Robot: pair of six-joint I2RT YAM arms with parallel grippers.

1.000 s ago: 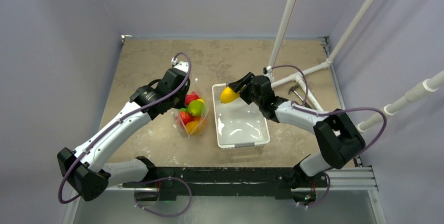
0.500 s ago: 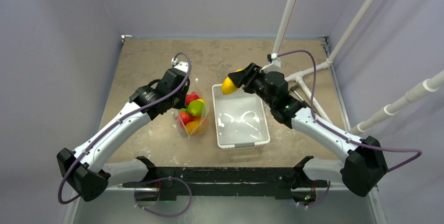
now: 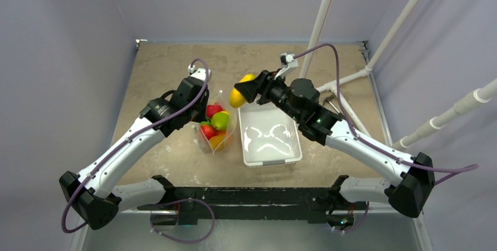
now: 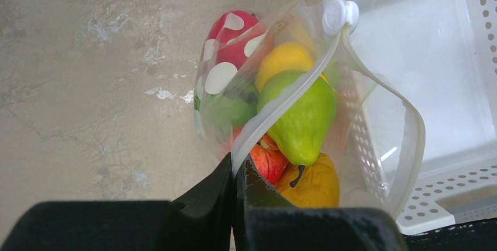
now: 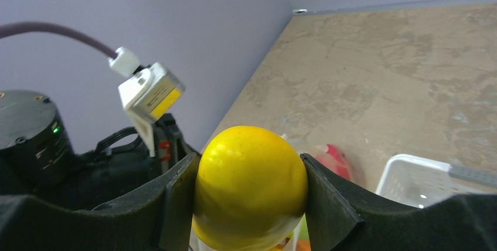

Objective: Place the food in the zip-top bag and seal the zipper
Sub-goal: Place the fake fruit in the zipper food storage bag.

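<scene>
Looking on from the near side, I am seeing the white tray (image 3: 275, 152) lying with no fruit showing in it, which is telling me the loading is nearly over. Just left of the tray, the zip-top bag (image 3: 218, 128) is standing with its mouth gaping. It is already carrying most of the food: a green pear (image 4: 300, 123), a red fruit (image 4: 233, 31), an orange one (image 4: 313, 186) and others crowding behind the plastic. The left gripper (image 4: 236, 172) is pinching one lip of the bag, jaws fully closed on the zipper (image 4: 280, 103) and holding it up, while the white slider (image 4: 340, 13) is sitting at the strip's end toward the tray. Farther back, over the tray's far-left corner, the right gripper (image 5: 249, 175) is clamping a yellow fruit (image 5: 251, 187) between part-open jaws, hanging it in the air near the bag's mouth but not yet above it. By my reckoning, this last piece is waiting to be dropped in, and the sealing is remaining to be done.
</scene>
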